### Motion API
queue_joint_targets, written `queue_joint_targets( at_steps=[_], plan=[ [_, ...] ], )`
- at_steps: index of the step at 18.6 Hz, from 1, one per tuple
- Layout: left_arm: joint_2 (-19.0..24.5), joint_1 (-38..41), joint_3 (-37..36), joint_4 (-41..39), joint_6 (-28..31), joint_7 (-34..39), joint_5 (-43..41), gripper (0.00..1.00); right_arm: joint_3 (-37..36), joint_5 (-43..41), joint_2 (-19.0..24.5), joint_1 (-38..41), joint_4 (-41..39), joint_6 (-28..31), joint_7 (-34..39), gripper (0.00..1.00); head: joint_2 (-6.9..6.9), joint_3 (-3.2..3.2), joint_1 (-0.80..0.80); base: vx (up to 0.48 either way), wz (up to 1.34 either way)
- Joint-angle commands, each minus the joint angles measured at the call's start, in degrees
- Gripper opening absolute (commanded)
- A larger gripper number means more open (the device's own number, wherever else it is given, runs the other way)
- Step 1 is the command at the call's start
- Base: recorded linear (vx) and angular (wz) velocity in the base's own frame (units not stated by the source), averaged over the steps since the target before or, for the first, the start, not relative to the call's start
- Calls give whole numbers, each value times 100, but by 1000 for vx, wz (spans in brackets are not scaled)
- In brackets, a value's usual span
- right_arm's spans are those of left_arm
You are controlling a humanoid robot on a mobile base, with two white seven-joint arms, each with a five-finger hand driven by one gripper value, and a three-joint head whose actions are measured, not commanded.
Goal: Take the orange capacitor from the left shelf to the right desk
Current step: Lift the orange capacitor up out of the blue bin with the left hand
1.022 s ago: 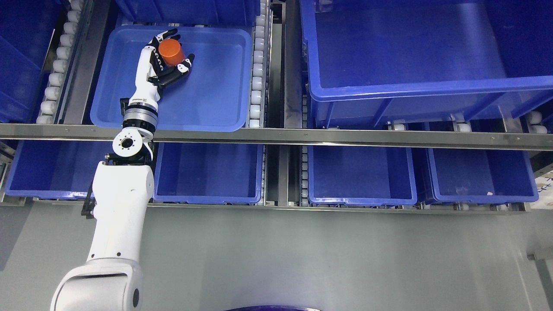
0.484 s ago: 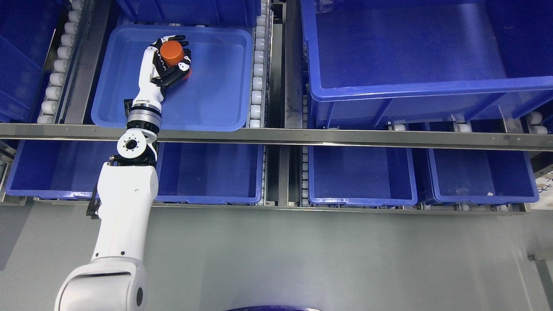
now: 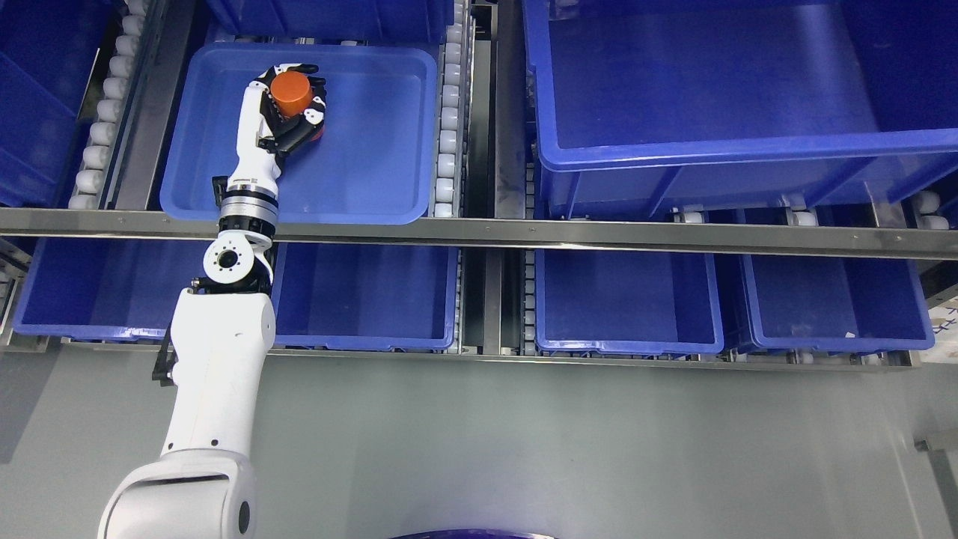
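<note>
An orange cylindrical capacitor (image 3: 291, 90) sits in a shallow blue tray (image 3: 374, 150) on the upper left shelf level. My left hand (image 3: 294, 106) reaches up into the tray from the lower left and its black and white fingers (image 3: 314, 114) are curled round the capacitor, covering its lower part. The white left arm (image 3: 217, 359) crosses the metal shelf rail (image 3: 524, 233). The right arm does not show.
A large deep blue bin (image 3: 718, 97) fills the upper right shelf. Several blue bins (image 3: 629, 307) line the lower level under the rail. White rollers (image 3: 447, 112) run beside the tray. Grey floor (image 3: 561, 449) lies below the shelf.
The fingers of my left hand, spread round the capacitor a second ago, have closed on it. The hand and capacitor have shifted slightly left in the tray.
</note>
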Motion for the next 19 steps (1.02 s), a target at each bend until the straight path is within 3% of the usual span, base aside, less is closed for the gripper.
queue_joint_targets(
  at_steps=[1,6,11,19],
  plan=[
    [71,11,93,-798,-10,-10,96,0,-62,26,-100,-9,-193,1,29,100,0,0,0,-45,46],
    [71,142,-267,-2424,263,-10,738,1,-62,26,-100,-9,-193,1,29,100,0,0,0,-81,118],
    [71,835,-961,-3734,184,-1,949,1,-62,26,-100,-9,-193,1,29,100,0,0,0,-129,117],
    [71,1233,-971,-4000,-335,7,941,1,-62,26,-100,-9,-193,1,29,100,0,0,0,-172,79]
  ],
)
